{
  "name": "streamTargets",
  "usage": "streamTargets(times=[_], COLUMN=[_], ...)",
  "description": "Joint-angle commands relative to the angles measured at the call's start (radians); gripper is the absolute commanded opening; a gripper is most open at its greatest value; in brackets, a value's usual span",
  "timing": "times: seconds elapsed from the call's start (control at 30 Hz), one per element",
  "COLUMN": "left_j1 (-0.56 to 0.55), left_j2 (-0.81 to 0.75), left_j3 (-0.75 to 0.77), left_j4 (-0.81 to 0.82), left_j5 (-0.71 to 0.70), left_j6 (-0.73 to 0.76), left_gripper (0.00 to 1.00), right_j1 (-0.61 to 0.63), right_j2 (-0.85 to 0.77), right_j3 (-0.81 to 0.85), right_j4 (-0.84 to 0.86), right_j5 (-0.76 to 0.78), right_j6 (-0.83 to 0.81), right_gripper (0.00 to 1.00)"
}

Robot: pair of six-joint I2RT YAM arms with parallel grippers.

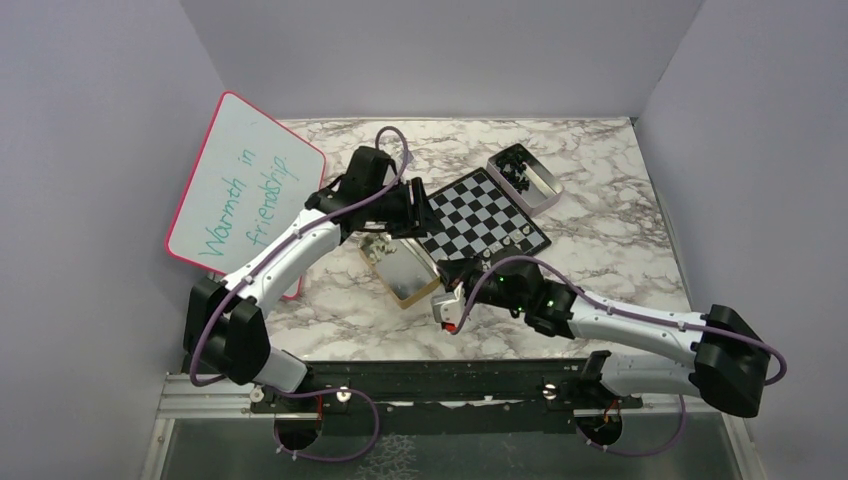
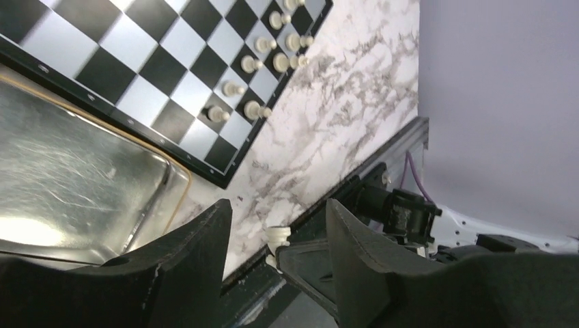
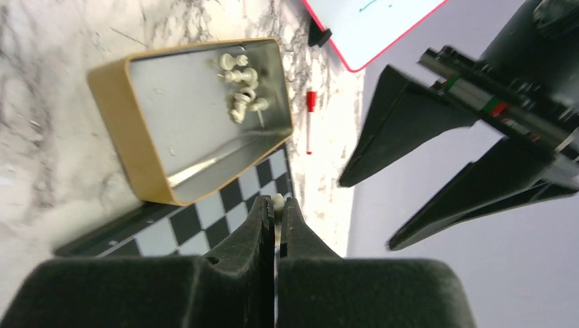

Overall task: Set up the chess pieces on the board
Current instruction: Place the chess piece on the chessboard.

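The chequered board [image 1: 480, 215] lies mid-table, with several pale chess pieces [image 2: 263, 61] standing along one edge. My right gripper [image 3: 278, 205] is shut on one pale piece [image 3: 278, 200], whose top pokes out past the fingertips, well above the board's left edge. My left gripper [image 2: 278, 205] is open, its fingers drawn back clear of that same piece [image 2: 278, 237]. More pale pieces [image 3: 240, 89] lie in the gold-sided tin [image 3: 123, 96] beside the board.
A second tin [image 1: 540, 195] holding black pieces [image 1: 515, 168] stands at the board's far right corner. A pink-framed whiteboard [image 1: 245, 190] leans at the left. A red marker [image 3: 311, 102] lies near it. Grey walls close in three sides.
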Motion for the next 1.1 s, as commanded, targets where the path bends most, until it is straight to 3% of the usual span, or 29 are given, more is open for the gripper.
streamTargets(times=[0.0, 0.17, 0.27, 0.4, 0.63, 0.73, 1.07], left_j1=[0.017, 0.028, 0.029, 0.029, 0.030, 0.030, 0.033], left_j2=[-0.069, -0.120, -0.165, -0.233, -0.325, -0.340, -0.394], left_j3=[0.081, 0.087, 0.041, -0.046, -0.218, -0.274, -0.362], left_j4=[0.043, 0.059, 0.088, 0.097, 0.121, 0.120, 0.125], left_j5=[-0.173, -0.351, -0.420, -0.492, -0.500, -0.510, -0.528], left_j6=[0.072, 0.186, 0.267, 0.318, 0.364, 0.402, 0.529], left_gripper=[0.56, 0.62, 0.68, 0.98, 0.99, 0.99, 0.99], right_j1=[0.002, 0.002, 0.002, 0.002, 0.000, -0.002, -0.010], right_j2=[-0.058, -0.104, -0.100, -0.094, -0.144, -0.114, -0.010], right_j3=[-0.046, -0.086, -0.063, -0.077, -0.267, -0.260, -0.333], right_j4=[0.094, 0.210, 0.179, 0.175, 0.355, 0.322, 0.445], right_j5=[-0.025, 0.074, 0.143, 0.251, 0.346, 0.419, 0.541], right_j6=[0.321, 0.643, 0.830, 1.065, 1.312, 1.406, 1.466], right_gripper=[0.01, 0.01, 0.01, 0.01, 0.01, 0.01, 0.01])
